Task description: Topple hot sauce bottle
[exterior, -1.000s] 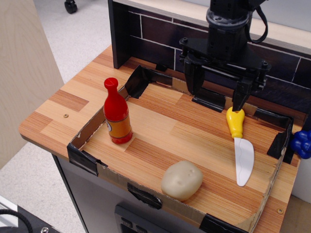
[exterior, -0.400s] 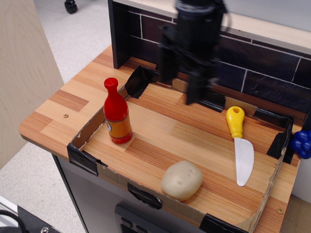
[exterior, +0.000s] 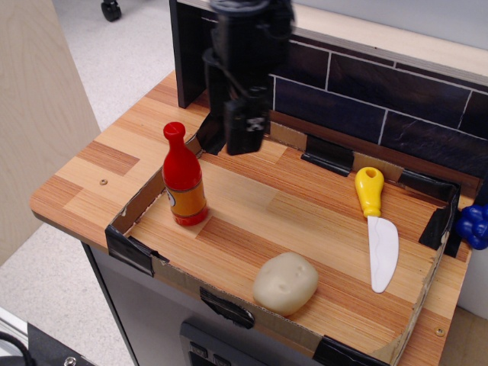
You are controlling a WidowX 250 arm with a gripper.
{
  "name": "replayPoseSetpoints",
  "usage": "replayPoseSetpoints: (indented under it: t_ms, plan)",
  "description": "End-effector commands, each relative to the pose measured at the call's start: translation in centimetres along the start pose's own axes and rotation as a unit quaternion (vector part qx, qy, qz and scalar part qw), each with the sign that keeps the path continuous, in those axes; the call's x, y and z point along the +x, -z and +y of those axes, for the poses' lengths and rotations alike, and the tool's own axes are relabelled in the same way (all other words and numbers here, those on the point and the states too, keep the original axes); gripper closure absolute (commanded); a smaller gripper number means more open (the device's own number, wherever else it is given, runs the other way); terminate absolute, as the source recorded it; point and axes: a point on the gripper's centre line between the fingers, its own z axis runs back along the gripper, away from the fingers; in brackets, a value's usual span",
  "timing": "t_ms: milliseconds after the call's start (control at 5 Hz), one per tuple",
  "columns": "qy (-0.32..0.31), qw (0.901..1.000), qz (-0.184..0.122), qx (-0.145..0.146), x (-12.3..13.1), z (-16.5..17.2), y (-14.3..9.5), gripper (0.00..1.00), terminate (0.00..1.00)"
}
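Note:
The hot sauce bottle [exterior: 183, 179], red with a rounded cap and an orange label, stands upright near the left wall of the cardboard-rimmed area on the wooden counter. My black gripper [exterior: 232, 145] hangs above the back left of that area, up and to the right of the bottle and apart from it. It is motion-blurred. Its fingers [exterior: 248, 130] point down with a gap between them and hold nothing.
A white toy knife with a yellow handle [exterior: 377, 229] lies at the right. A beige potato-like lump [exterior: 285, 283] sits near the front edge. A low cardboard wall [exterior: 137, 210] with black tape rims the area. A dark tiled backsplash [exterior: 358, 99] stands behind. A blue object [exterior: 474, 225] is at the right edge.
My gripper has swept left from above the knife handle to the back left, close to the bottle, and has turned. The bottle, knife and lump have not moved.

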Motion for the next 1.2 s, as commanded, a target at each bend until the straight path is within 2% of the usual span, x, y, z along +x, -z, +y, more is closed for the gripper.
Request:
replayPoseSetpoints:
  t_ms: [0, 200, 600, 800, 1000]
  plan:
    - [0.02, 0.9988, -0.025, 0.037, -1.7, 0.0, -1.4, 0.0, 0.0]
    - [0.027, 0.9983, -0.031, 0.042, -2.3, 0.5, -1.4, 0.0, 0.0]
    - [0.012, 0.9978, -0.019, 0.063, -2.7, 1.0, -0.4, 0.0, 0.0]
    - [0.012, 0.999, -0.004, 0.044, -2.6, 1.4, -0.4, 1.0, 0.0]
    - [0.004, 0.9988, -0.003, 0.048, -2.4, 1.4, -0.4, 1.0, 0.0]
